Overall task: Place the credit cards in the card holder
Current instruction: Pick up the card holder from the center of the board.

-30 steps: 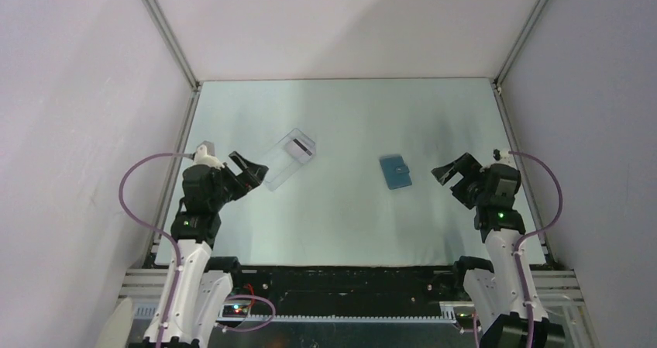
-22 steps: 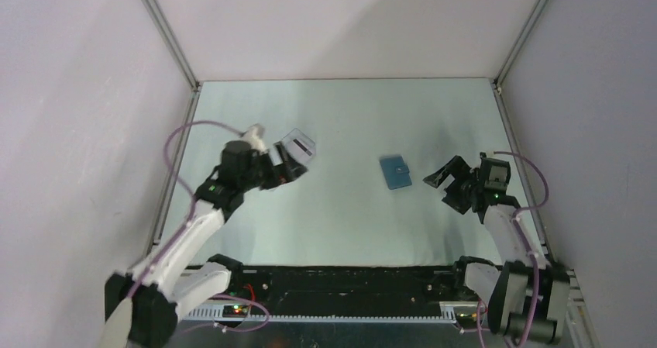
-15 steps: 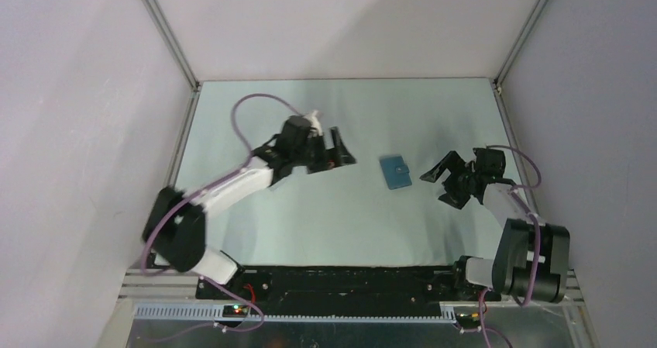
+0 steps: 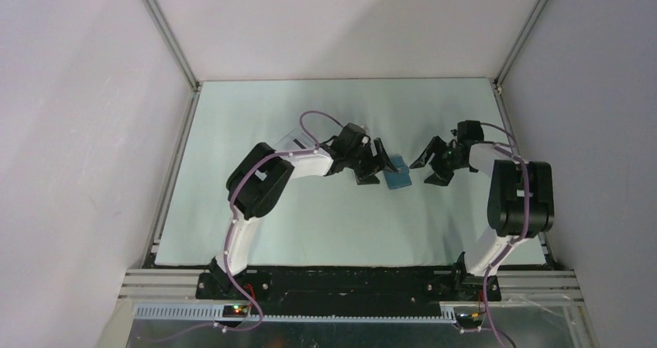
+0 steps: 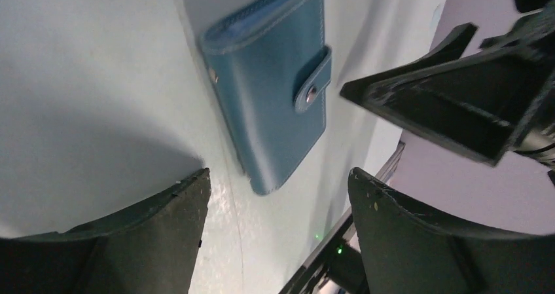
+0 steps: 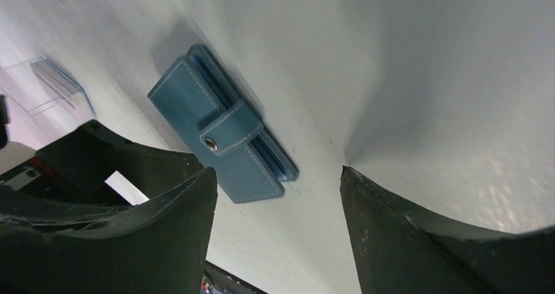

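A: Now that both arms have swung in from the tabletop's sides, the left gripper [image 4: 374,163] and right gripper [image 4: 425,173] flank the card holder [image 4: 400,180]. Jaws apart on both, nothing held.

B: Holder lies mid-tabletop, clasp shut, so opening it probably comes first. Pale glossy tabletop [image 4: 325,224], plain walls [image 4: 341,22].

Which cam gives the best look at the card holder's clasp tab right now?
Left wrist: the card holder lies closed, large and unobstructed, with its clasp tab and snap sharp. Right wrist shows the tab too, but the holder looks smaller. Top external gives only a tiny teal patch beside the left gripper, with no clasp detail.
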`<state>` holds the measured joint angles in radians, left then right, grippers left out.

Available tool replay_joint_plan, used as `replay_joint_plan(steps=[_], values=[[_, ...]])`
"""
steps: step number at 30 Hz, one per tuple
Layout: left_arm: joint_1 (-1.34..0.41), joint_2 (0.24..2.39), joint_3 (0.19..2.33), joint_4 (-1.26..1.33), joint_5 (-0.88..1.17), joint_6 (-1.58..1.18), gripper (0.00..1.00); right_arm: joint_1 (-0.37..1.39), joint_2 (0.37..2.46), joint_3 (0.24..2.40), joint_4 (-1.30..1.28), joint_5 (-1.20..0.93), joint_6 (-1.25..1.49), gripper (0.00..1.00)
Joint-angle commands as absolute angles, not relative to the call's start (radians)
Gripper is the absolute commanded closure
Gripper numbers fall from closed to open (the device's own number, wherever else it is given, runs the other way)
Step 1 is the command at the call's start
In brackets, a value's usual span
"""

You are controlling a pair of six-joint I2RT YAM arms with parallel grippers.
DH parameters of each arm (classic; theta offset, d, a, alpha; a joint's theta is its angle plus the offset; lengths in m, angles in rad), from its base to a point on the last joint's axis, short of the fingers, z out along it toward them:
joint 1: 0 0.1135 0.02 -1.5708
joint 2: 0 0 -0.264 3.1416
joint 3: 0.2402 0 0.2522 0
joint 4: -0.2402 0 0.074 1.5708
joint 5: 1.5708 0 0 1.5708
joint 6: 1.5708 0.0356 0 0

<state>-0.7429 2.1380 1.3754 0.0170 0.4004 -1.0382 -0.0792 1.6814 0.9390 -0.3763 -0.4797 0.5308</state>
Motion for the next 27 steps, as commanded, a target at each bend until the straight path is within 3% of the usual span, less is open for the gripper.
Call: replay_joint_plan(steps=[1, 10, 17, 21, 24, 27], values=[[-0.731, 2.199, 1.428, 0.065, 0.393, -1.133, 0.19, -0.037, 1.760, 1.027, -0.424, -0.489, 0.550, 0.30], [-0.727, 2.259, 1.433, 0.116, 0.362, -1.196, 0.33, 0.075, 1.859, 1.075, -0.407, -0.564, 0.585, 0.46], [-0.730, 2.098, 1.306, 0.172, 0.369, -1.109, 0.51, 0.119, 1.798, 1.016, -0.338, -0.680, 0.608, 0.61], [-0.736, 1.974, 1.197, 0.184, 0.352, -1.083, 0.66, 0.141, 1.722, 0.951, -0.322, -0.724, 0.626, 0.63], [-0.745, 1.876, 1.108, 0.186, 0.338, -1.071, 0.88, 0.163, 1.661, 0.908, -0.315, -0.741, 0.643, 0.63], [-0.750, 1.759, 1.011, 0.184, 0.299, -1.059, 0.99, 0.184, 1.547, 0.877, -0.355, -0.723, 0.634, 0.60]])
